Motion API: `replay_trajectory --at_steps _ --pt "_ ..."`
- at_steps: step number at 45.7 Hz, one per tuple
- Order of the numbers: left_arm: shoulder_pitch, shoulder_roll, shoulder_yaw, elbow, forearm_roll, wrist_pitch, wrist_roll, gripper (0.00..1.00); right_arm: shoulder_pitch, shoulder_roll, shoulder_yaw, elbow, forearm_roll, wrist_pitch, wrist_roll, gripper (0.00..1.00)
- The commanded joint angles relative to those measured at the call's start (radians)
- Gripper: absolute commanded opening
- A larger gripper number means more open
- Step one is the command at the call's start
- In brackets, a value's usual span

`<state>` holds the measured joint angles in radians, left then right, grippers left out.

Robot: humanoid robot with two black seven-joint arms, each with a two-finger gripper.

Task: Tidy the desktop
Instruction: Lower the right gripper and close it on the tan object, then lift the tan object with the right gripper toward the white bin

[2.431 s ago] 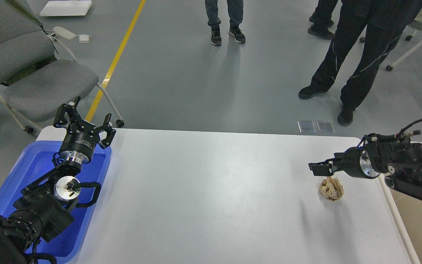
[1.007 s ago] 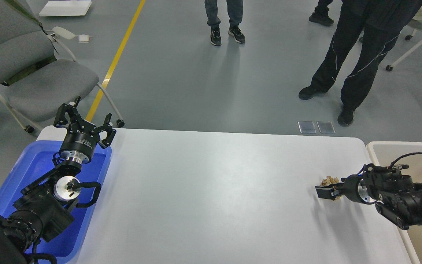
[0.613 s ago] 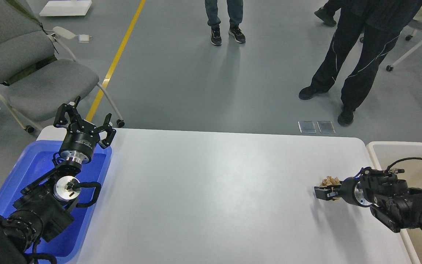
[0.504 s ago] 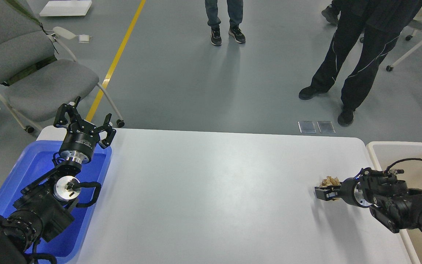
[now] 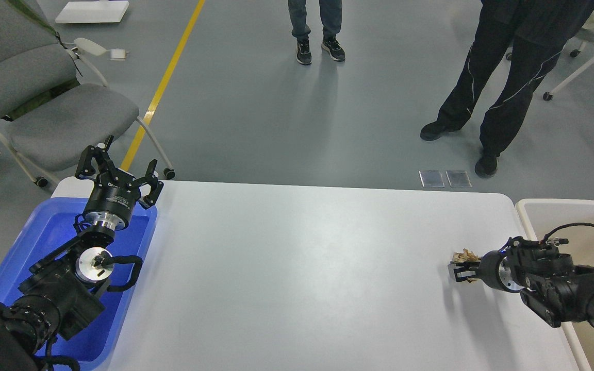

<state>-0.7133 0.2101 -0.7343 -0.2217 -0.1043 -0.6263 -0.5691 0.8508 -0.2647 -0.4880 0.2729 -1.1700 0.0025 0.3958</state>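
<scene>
The white desktop [image 5: 302,268] fills the middle of the head view. A crumpled tan paper ball [image 5: 465,255] lies near its right edge. My right gripper [image 5: 459,270] is low at the desktop with its fingers closed around the paper ball, which is mostly hidden behind them. My left gripper [image 5: 119,172] is open and empty, held above the far end of the blue tray [image 5: 29,247] at the left.
A beige bin [image 5: 560,214] stands off the desktop's right edge, under my right arm. A grey chair [image 5: 44,103] stands behind the blue tray. Two people [image 5: 503,77] stand on the floor beyond the far edge.
My right gripper came down from above the paper ball to the desktop and closed around it. The left arm has not moved.
</scene>
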Motion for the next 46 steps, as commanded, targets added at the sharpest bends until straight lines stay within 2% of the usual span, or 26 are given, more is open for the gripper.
replay_trajectory --at_steps 1,11,16,19,26,35,46 --pt "0.000 0.000 0.001 -0.001 0.000 -0.001 0.000 1.00 0.011 0.002 -0.006 0.000 0.012 0.002 0.015 0.00" --pt "0.000 0.000 0.001 -0.001 0.000 -0.001 0.000 1.00 0.043 -0.016 -0.003 0.015 0.023 0.043 0.063 0.00" --pt "0.000 0.000 0.001 -0.001 0.000 0.000 0.000 1.00 0.085 -0.054 0.006 0.058 0.050 0.062 0.071 0.00" --pt "0.000 0.000 0.000 -0.001 0.000 0.000 0.000 1.00 0.140 -0.094 -0.001 0.138 0.075 0.071 0.071 0.00" --pt "0.000 0.000 0.000 -0.001 0.000 0.000 0.000 1.00 0.277 -0.238 -0.012 0.437 0.084 0.073 0.052 0.00" --pt "0.000 0.000 0.000 0.001 0.000 0.000 0.000 1.00 0.467 -0.373 -0.109 0.704 0.078 0.080 -0.006 0.00" --pt "0.000 0.000 0.000 0.001 0.000 0.000 0.000 1.00 0.717 -0.484 -0.167 0.894 0.073 0.177 -0.021 0.00"
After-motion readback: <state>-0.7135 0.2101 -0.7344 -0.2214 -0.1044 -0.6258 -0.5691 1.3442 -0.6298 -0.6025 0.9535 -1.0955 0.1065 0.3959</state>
